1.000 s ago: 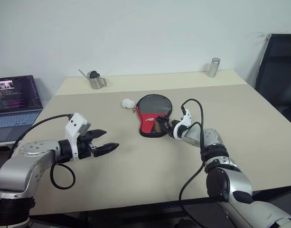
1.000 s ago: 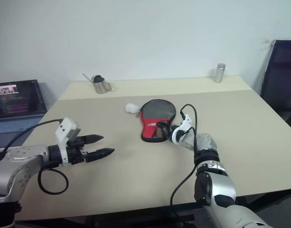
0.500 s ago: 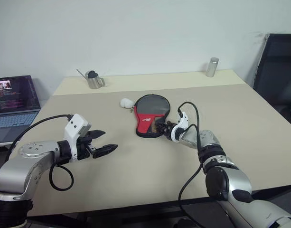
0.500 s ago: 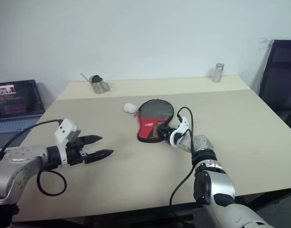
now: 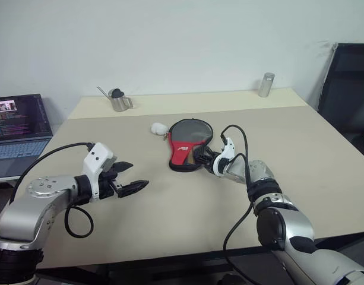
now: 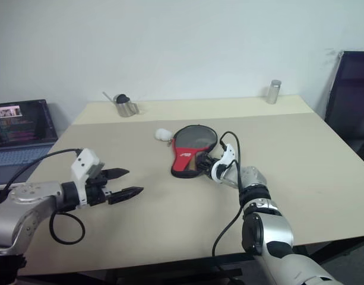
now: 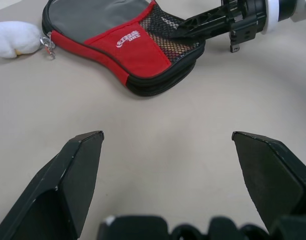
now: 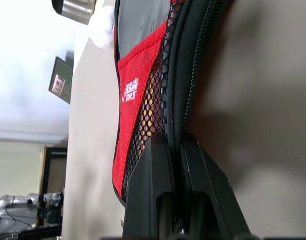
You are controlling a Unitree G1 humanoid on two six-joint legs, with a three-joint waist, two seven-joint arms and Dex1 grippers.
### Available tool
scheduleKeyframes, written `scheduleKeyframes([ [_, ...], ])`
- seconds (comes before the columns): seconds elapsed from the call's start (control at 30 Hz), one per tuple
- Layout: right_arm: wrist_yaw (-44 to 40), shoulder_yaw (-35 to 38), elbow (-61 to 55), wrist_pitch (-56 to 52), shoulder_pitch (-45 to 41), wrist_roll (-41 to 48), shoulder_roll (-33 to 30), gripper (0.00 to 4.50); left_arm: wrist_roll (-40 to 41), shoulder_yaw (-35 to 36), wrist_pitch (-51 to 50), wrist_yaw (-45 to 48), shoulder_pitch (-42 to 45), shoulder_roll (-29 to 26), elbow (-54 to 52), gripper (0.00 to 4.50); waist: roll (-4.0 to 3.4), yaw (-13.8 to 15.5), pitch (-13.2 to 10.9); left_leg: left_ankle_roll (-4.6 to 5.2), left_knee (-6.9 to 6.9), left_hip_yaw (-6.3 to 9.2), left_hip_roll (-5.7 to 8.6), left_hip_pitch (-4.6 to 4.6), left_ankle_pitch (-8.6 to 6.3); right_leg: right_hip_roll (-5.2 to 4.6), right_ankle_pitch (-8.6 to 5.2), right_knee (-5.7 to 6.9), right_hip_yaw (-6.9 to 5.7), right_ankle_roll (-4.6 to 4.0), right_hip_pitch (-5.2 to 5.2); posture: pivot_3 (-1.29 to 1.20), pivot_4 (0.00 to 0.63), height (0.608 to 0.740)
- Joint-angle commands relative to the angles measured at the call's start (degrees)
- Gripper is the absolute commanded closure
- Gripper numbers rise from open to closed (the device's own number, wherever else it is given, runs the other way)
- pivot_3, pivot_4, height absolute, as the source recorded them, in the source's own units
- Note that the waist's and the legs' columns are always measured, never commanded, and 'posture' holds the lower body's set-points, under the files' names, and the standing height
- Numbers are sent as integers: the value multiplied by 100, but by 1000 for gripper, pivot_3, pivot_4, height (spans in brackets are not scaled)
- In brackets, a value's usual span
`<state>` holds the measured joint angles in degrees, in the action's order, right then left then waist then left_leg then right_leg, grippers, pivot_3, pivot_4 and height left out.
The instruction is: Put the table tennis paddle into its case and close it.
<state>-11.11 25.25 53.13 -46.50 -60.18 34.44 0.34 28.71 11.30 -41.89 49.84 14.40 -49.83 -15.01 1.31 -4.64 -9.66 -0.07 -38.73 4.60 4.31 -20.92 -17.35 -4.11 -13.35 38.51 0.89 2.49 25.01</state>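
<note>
The soft paddle-shaped fabric case (image 5: 187,144), grey-black at its round end and red with a black mesh pocket and white logo at its narrow end, is lying flat on the beige rectangular table (image 5: 324,154), directly ahead of the right gripper (image 5: 203,160). That gripper's two black fingers are pinching shut on the case's black zipper rim at the narrow end, the mesh pocket sitting just to one side of them. The table tennis paddle itself is not showing separately; judging by the case's full, flat shape it is probably already lying inside, though this cannot be confirmed. The zipper's state along the rim cannot be told, so closing is being judged as the step in hand or remaining. The left gripper (image 5: 129,179) is hovering above bare tabletop well short of the case, its fingers spread wide and gripping nothing. A small white fluffy charm (image 5: 159,128) is lying touching the case's round end, beyond both hands. A steel pitcher (image 5: 117,101) and a steel cylinder (image 5: 265,84) are standing far past the hands near the table's back edge. Open tabletop is lying between the two grippers and outward of the right hand, leaving ample room for moving.
</note>
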Motion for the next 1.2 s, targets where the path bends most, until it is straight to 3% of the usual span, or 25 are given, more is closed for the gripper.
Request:
scheduleKeyframes([
  [0.03, -61, -318, -874, -934, 349, 59, -118, 4485, -70, -61, 165, 2, 198, 5, 75, 0, -1, 13, 0, 0, 0, 1, 0, -2, 0, 0, 0, -2, -2, 0, 0, 0, 150, 740],
  [0.23, -94, -704, -3092, -2846, 1363, 553, -462, 4485, -131, -232, 267, 113, 328, 0, 252, 0, -1, 146, 0, -1, 17, 6, -2, -19, -2, 0, 0, -51, -8, 1, 2, 0, 150, 740],
  [0.5, -50, -680, -5199, -4517, 2429, 1109, -798, 4485, -243, -540, 437, 333, 692, 15, 643, 0, -1, 212, 0, -6, 62, 2, -3, -35, -1, 0, 0, -83, -7, 1, 26, 0, 150, 740],
  [0.9, 587, -1034, -6610, -4600, 4033, 3341, -1801, 4485, -470, -1023, 664, 711, 1260, 154, 1224, 0, 2, 283, 1, -3, 65, -1, -3, -33, -3, 0, -1, -90, -8, 3, 21, 0, 150, 740],
  [1.2, 1277, -1178, -6923, -4573, 4642, 5041, -2430, 4485, -635, -1140, 823, 890, 1499, 216, 1541, 0, 4, 275, 2, 2, 64, -3, -5, -30, -5, 0, -1, -90, -8, 3, 17, 0, 150, 740],
])
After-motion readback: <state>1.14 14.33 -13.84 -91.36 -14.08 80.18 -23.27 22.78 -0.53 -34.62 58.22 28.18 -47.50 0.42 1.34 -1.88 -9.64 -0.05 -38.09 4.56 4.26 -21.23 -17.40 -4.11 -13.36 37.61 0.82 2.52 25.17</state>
